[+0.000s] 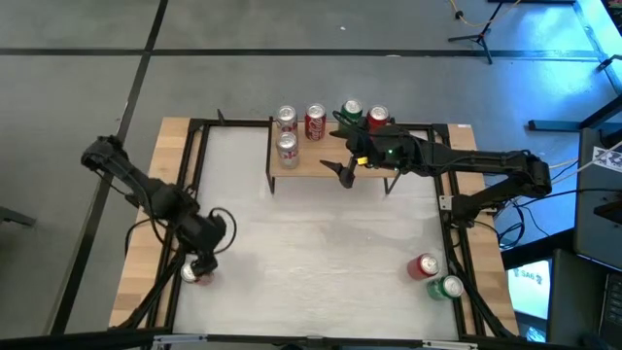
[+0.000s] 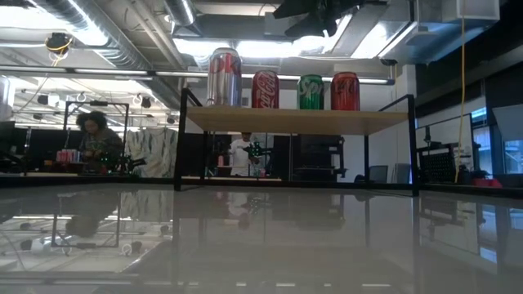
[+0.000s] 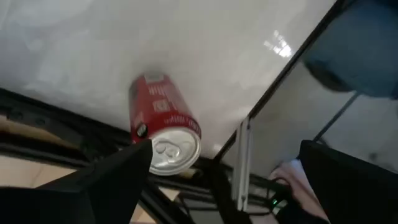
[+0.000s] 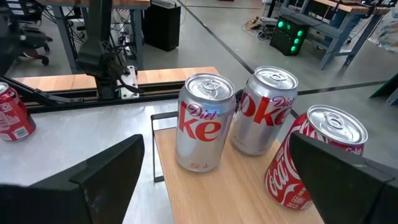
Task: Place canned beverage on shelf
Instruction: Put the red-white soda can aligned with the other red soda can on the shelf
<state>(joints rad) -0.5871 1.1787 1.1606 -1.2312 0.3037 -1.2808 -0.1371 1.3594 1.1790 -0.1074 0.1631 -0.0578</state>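
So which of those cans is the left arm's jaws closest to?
The red can at the table's near left edge, below the left gripper's open jaws. The others stand on the shelf or at the near right corner.

Light wood shelf (image 1: 321,161) carries silver, red and green cans (image 2: 310,91); another red can (image 3: 163,124), lettering perhaps white

Two dark fingers (image 4: 102,180) of the right gripper (image 4: 217,186) framed the view, spread wide apart. Between them lay the shelf (image 4: 242,193), its light wood top carrying three upright cans. A silver Diet Coke can (image 4: 205,121) stood near the shelf's edge, a second silver Diet Coke can (image 4: 267,111) just beside it, and a red Coca-Cola can (image 4: 317,155) close to those. Beyond the shelf, on the white table (image 4: 81,134), another red can (image 4: 13,115) stood near the left arm (image 4: 102,46).
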